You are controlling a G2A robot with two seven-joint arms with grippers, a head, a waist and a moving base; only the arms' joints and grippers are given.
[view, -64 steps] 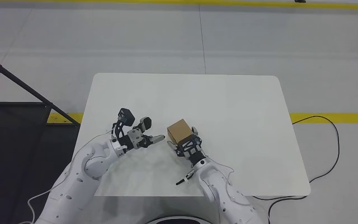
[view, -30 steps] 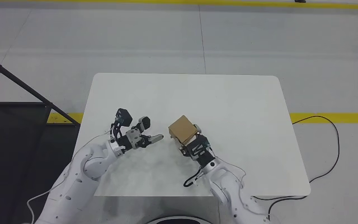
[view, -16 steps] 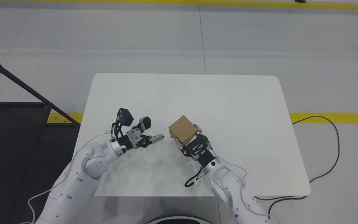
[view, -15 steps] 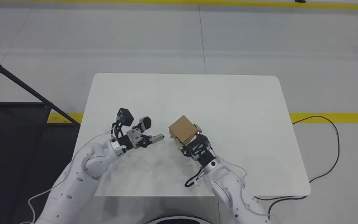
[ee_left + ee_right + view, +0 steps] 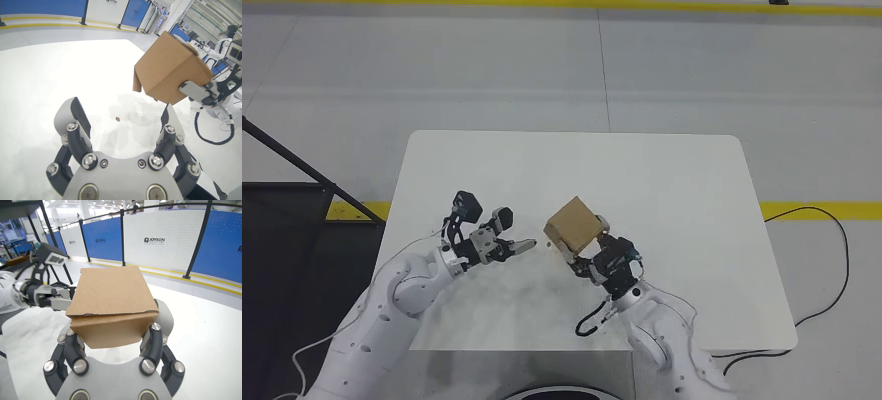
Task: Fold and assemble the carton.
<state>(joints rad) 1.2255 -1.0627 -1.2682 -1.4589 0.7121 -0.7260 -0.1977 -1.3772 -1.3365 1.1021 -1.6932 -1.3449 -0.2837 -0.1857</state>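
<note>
Carton (image 5: pixel 111 306): brown cardboard box, folded into a cube – is being held tilted, lifted off the white table (image 5: pixel 672 190), over the table's near middle part; one small flap is hanging down at a lower corner.
Right gripper (image 5: pixel 117 323): is pinching the carton by two opposite sides, a finger pressing flat on each – the box is sitting between the fingers, its closed top panel facing up towards the wrist camera.
Left gripper (image 5: pixel 121 108): is hovering well above the table just beside the carton, on its left, fingers spread wide and holding nothing; it is pointing at the box without touching it.
Scrap (image 5: pixel 118 119): tiny brown fleck, is lying on the table in front of the left gripper's fingers.
</note>
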